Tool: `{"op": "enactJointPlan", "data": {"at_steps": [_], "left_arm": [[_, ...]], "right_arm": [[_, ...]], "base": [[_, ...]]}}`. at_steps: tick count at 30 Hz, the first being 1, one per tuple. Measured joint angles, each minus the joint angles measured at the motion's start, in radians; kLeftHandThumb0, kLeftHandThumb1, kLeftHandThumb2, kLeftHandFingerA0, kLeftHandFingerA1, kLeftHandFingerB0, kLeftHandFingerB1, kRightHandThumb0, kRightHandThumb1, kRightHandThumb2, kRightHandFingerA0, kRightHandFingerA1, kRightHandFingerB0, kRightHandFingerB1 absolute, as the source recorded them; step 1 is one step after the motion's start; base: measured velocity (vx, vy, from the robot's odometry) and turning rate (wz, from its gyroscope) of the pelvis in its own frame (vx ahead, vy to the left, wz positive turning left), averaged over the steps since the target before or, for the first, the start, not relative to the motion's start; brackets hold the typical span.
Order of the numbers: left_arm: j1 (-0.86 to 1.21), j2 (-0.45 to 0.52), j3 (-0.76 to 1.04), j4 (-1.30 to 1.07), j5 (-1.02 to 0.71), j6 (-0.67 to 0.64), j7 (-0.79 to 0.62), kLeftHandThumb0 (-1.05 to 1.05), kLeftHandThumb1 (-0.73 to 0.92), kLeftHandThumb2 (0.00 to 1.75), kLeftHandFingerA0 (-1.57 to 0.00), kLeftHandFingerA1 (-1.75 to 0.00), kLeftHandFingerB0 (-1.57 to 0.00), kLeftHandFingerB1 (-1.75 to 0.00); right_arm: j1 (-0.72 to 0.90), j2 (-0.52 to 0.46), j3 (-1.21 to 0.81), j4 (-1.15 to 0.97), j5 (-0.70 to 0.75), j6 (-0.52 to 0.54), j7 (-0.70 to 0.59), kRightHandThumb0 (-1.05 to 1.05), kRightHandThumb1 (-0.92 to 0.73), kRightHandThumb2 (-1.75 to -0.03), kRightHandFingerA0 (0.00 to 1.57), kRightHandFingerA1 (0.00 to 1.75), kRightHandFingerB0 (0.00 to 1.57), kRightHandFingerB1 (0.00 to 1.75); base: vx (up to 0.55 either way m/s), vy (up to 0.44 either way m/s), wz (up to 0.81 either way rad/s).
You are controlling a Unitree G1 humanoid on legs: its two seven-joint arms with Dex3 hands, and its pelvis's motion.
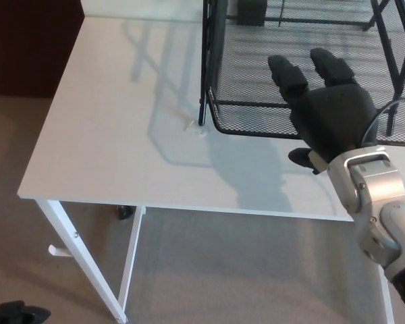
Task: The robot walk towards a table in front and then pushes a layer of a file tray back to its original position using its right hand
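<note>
The black wire-mesh file tray [304, 67] is seen standing on the white table [121, 128], toward its far right corner, with its black upright frame post [204, 67] planted well in from the table's left edge. The tray's lowest layer [256, 118] is seen projecting past that post toward the near edge of the table, its rounded front rim hanging just above the tabletop.

The right hand [331, 118] is placed at the right part of that front rim. Its two thick fingers [289, 73] are extended, spread slightly apart, and laid over the rim so that their tips lie above the mesh floor of the layer. The thumb [302, 158] is held below and in front of the rim, toward the table's near edge. Nothing is clasped: the fingers are kept apart and straight, and the palm is set against the front of the layer, though actual contact cannot be made out with certainty.

The silver forearm [374, 202] is brought in from the lower right, beyond the table's near edge, and is angled up and leftward to the wrist. A shadow of the hand and tray is cast on the tabletop between the rim and the near edge.
</note>
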Motion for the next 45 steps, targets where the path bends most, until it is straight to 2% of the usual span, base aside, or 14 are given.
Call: {"op": "enactJointPlan", "data": {"at_steps": [2, 6, 7, 10, 11, 16, 17, 19, 22, 23, 24, 36, 37, 45], "left_arm": [[0.0, 0.0, 0.0, 0.0, 0.0, 0.0, 0.0, -0.48, 0.53, 0.57, -0.54, -0.37, -0.39, -0.33], [0.0, 0.0, -0.001, 0.0, 0.001, 0.001, 0.0, -0.49, 0.53, 0.57, -0.54, -0.37, -0.39, -0.33], [-0.001, 0.0, -0.002, 0.001, 0.001, 0.001, 0.0, -0.49, 0.53, 0.57, -0.54, -0.37, -0.39, -0.33], [-0.001, 0.0, -0.003, 0.002, 0.002, 0.001, 0.0, -0.49, 0.53, 0.57, -0.54, -0.37, -0.39, -0.33], [-0.001, 0.0, -0.004, 0.001, 0.003, 0.001, 0.0, -0.49, 0.54, 0.57, -0.54, -0.37, -0.39, -0.33], [0.002, 0.001, -0.009, -0.006, 0.01, 0.003, 0.0, -0.48, 0.54, 0.57, -0.53, -0.37, -0.39, -0.33], [0.002, 0.002, -0.01, -0.007, 0.013, 0.004, 0.0, -0.56, 0.45, 0.75, -0.47, -0.48, -0.34, -0.43], [0.001, 0.002, -0.011, -0.006, 0.016, 0.005, 0.0, -0.5, 0.54, 0.57, -0.54, -0.37, -0.39, -0.33], [-0.001, 0.002, -0.012, -0.007, 0.021, 0.008, 0.0, -0.5, 0.54, 0.57, -0.53, -0.37, -0.39, -0.33], [-0.001, 0.003, -0.012, -0.007, 0.022, 0.009, 0.0, -0.57, 0.45, 0.76, -0.47, -0.48, -0.33, -0.43], [-0.001, 0.003, -0.013, -0.006, 0.024, 0.01, 0.0, -0.57, 0.45, 0.76, -0.47, -0.48, -0.33, -0.43], [-0.006, 0.006, -0.013, 0.006, 0.024, 0.01, 0.0, -0.56, 0.45, 0.75, -0.48, -0.48, -0.33, -0.43], [-0.006, 0.006, -0.013, 0.007, 0.024, 0.01, 0.0, -0.5, 0.53, 0.57, -0.55, -0.37, -0.38, -0.33], [-0.016, 0.01, -0.016, 0.005, 0.025, 0.01, -0.001, -0.5, 0.54, 0.57, -0.54, -0.37, -0.38, -0.33]], "right_arm": [[-0.004, -0.004, 0.0, 0.004, 0.006, 0.002, 0.003, -0.4, -0.32, -0.69, 0.0, 0.16, 0.0, 0.16], [-0.024, -0.015, -0.001, 0.032, 0.02, 0.001, 0.004, -0.41, -0.32, -0.69, 0.0, 0.16, 0.0, 0.16], [-0.028, -0.018, -0.001, 0.037, 0.025, 0.0, 0.004, -0.36, -0.48, -0.62, 0.0, 0.08, 0.0, 0.12], [-0.037, -0.025, -0.001, 0.046, 0.034, -0.005, 0.004, -0.36, -0.48, -0.62, 0.0, 0.07, 0.0, 0.12], [-0.039, -0.027, -0.001, 0.046, 0.038, -0.007, 0.004, -0.44, -0.33, -0.69, 0.0, 0.14, 0.0, 0.15], [-0.023, -0.035, 0.0, -0.003, 0.048, -0.007, 0.006, -0.61, -0.4, -0.71, 0.0, 0.03, 0.0, 0.03], [-0.009, -0.037, 0.001, -0.041, 0.048, -0.004, 0.009, -0.63, -0.42, -0.73, 0.0, 0.04, 0.0, 0.05], [0.025, -0.042, 0.001, -0.131, 0.048, -0.002, 0.013, -0.64, -0.42, -0.75, 0.0, 0.06, 0.0, 0.07], [0.098, -0.049, 0.003, -0.259, 0.049, -0.005, 0.015, -0.7, -0.44, -0.75, 0.0, 0.0, 0.0, 0.02], [0.116, -0.051, 0.003, -0.287, 0.049, -0.006, 0.015, -0.72, -0.46, -0.77, 0.0, 0.0, 0.0, 0.02], [0.143, -0.055, 0.004, -0.331, 0.049, -0.009, 0.017, -0.72, -0.46, -0.77, 0.0, 0.0, 0.0, 0.02], [0.352, -0.095, 0.005, -0.635, 0.051, -0.033, 0.087, -0.8, -0.5, -0.82, 0.0, 0.0, 0.0, 0.0], [0.364, -0.097, 0.005, -0.651, 0.051, -0.036, 0.092, -0.8, -0.5, -0.83, 0.0, 0.02, 0.0, 0.0], [0.52, -0.146, -0.058, -0.876, 0.073, -0.076, 0.114, -0.76, -0.48, -0.8, 0.0, 0.03, 0.0, 0.0]], "base": [[0.0, 0.0, 0.0], [0.0, 0.0, 0.0], [0.0, 0.0, 0.0], [0.0, 0.0, 0.0], [0.0, 0.0, 0.0], [0.0, 0.0, 0.0], [0.0, 0.0, 0.0], [0.0, 0.0, 0.0], [0.0, 0.0, 0.0], [0.0, 0.0, 0.0], [0.0, 0.0, 0.0], [0.0, 0.0, 0.0], [0.0, 0.0, 0.0], [0.0, 0.0, 0.0]]}}
